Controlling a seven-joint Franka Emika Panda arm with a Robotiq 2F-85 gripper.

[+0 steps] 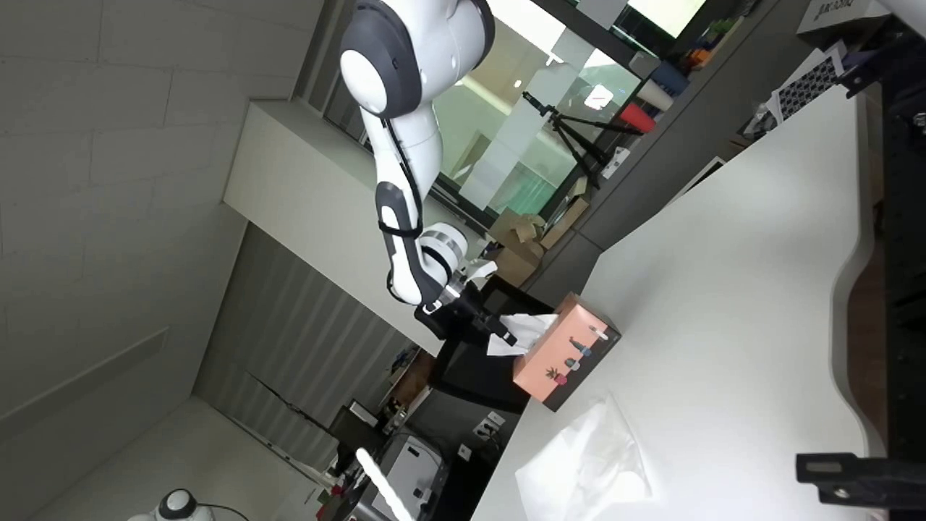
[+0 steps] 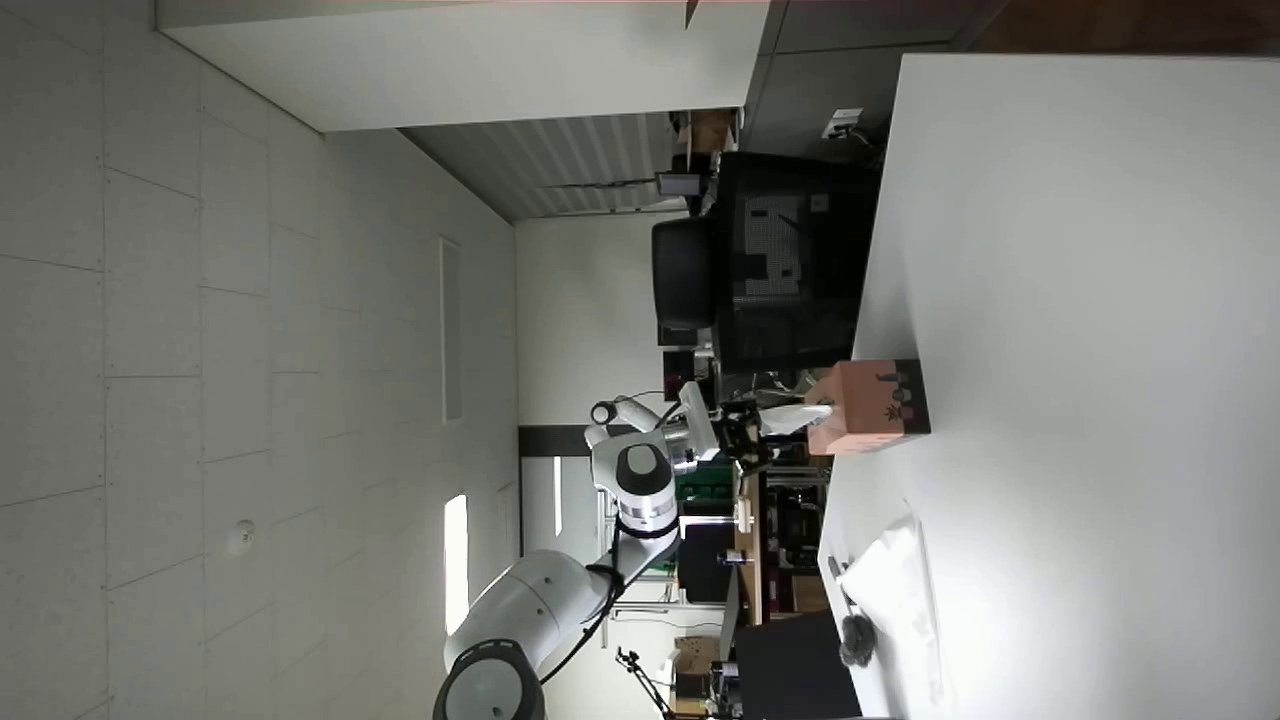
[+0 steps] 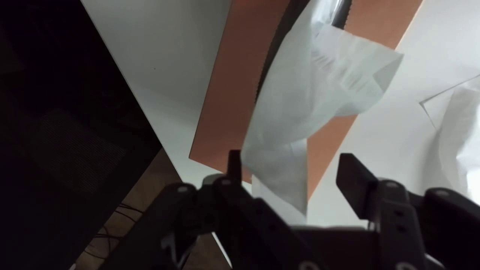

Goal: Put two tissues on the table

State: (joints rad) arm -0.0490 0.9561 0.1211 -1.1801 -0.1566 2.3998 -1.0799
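Observation:
One white tissue [image 1: 586,463] lies crumpled on the white table [image 1: 731,289], near the table's edge; the wrist view catches part of this tissue [image 3: 465,146] at the right. Another tissue [image 3: 300,93] sticks out of the slot of the salmon-pink box [image 3: 228,108], which rests on the table by the edge. My gripper [image 3: 292,174] is at that protruding tissue, its jaws apart with the tissue's end between them. The tissue reaches close to the left finger [image 3: 234,165]; whether they touch I cannot tell. A gap separates it from the right finger [image 3: 354,183].
A dark chair [image 2: 800,270] stands just beyond the table edge, close to the box. Just inside the edge beside the table tissue, a dark fuzzy object [image 2: 857,640] shows. Loose cables [image 3: 108,236] run over the floor below. A black bracket [image 1: 854,477] sits at the table's opposite side.

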